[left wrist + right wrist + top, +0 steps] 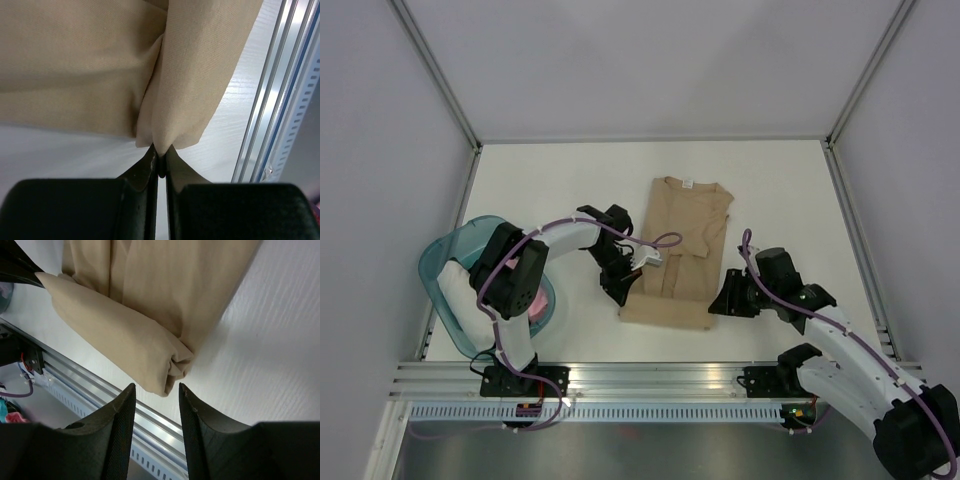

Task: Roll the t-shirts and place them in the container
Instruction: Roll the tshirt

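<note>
One tan t-shirt point(685, 235) is laid lengthwise at the middle of the desk point(550, 180), folded narrow, collar at the far end. Only the near hem point(125, 345) is rolled, so most of the rolling is judged to be left. A corner of that hem is pinched in the nearly closed left end effector point(160, 156). The right end effector point(156, 388) is held open, nothing gripped, the roll's end just ahead. One teal basket point(445, 265) is seen, with one pink bundle point(538, 300) partly visible inside.
</note>
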